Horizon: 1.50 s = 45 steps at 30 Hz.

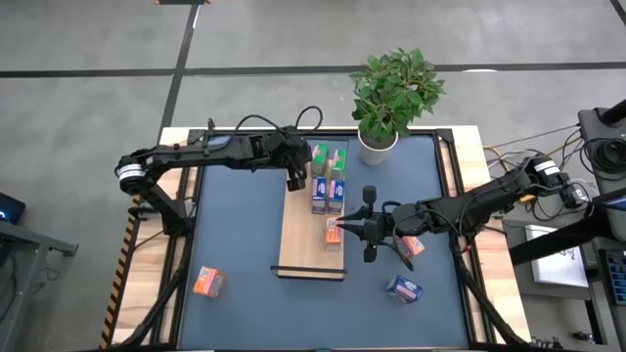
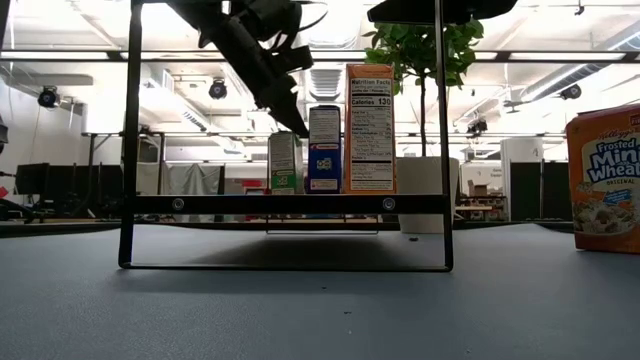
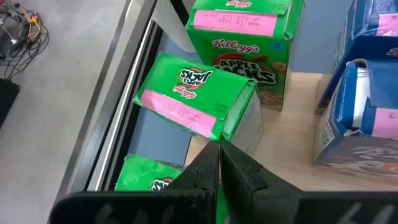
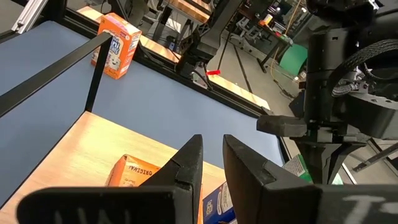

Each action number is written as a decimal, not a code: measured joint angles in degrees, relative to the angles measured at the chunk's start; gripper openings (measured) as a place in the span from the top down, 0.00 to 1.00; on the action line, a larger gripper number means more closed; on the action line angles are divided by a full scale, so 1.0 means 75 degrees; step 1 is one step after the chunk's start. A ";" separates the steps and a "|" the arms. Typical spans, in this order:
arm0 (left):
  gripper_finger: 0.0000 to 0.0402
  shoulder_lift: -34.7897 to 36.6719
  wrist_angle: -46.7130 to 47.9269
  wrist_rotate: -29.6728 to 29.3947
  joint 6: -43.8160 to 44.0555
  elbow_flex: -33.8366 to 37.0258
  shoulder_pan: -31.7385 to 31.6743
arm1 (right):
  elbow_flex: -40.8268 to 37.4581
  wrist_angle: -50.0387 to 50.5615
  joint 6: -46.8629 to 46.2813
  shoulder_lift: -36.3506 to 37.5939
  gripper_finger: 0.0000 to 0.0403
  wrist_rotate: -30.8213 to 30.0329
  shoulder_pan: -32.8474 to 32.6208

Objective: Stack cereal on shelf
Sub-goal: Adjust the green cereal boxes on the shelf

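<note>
Left end effector point(image 1: 295, 182) hangs over the far end of the shelf point(image 1: 298, 244), its fingers pressed together with nothing between them, just beside the green cereal boxes point(image 1: 321, 154). Right end effector point(image 1: 344, 228) sits low over the shelf's middle, its fingers narrowly spread above an orange cereal box point(image 1: 333, 230) and, by the right wrist view, not pinching it.

Placement: green and blue boxes point(image 1: 320, 194) stand two abreast on the shelf's far right part. Three boxes lie off the shelf on the desk point(image 1: 235, 244): one orange point(image 1: 206, 282) at near left, one orange point(image 1: 412, 245) and one blue point(image 1: 403, 288) at near right.

Risks, as judged: the closed left fingers could nudge the tilted green box point(image 3: 199, 99) and topple its neighbours; the right fingers could knock the orange box into the blue ones.

Materials: thin printed card, sharp-edged and light; smooth pale wood board; matte blue desk mat. A leafy potted plant point(image 1: 391, 93) stands behind.
</note>
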<state>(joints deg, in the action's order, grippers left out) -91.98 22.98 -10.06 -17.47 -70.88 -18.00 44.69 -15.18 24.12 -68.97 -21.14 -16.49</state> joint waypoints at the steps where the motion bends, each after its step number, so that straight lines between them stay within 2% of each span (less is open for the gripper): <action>1: 1.00 0.0000 -0.0005 -0.0001 0.0001 0.0004 0.0000 | 0.0000 -0.0002 0.0001 0.0000 0.87 0.0001 0.0001; 11: 1.00 0.0000 -0.0134 0.0015 0.0067 0.0018 0.0003 | 0.0000 -0.0002 0.0009 0.0000 0.87 0.0000 0.0000; 17: 1.00 -0.0003 -0.0134 0.0456 0.0240 0.0018 0.0012 | 0.0000 -0.0002 0.0012 0.0000 0.87 0.0000 0.0002; 33: 1.00 0.0125 -0.0061 0.0463 0.0349 -0.0050 0.0063 | 0.0000 0.0000 0.0008 0.0000 0.87 0.0001 0.0000; 40: 1.00 0.0889 -0.0004 0.0468 0.0373 -0.0037 0.0666 | 0.0000 0.0038 -0.0052 0.0001 0.87 -0.0016 0.0003; 45: 1.00 0.1796 -0.0125 0.0474 0.0406 0.0501 0.1612 | 0.0000 0.0041 -0.0373 0.0000 0.87 -0.0569 -0.0003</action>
<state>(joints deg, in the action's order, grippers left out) -78.51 22.05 -6.50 -14.43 -67.12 -5.91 44.69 -14.88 21.32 -68.97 -25.41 -16.51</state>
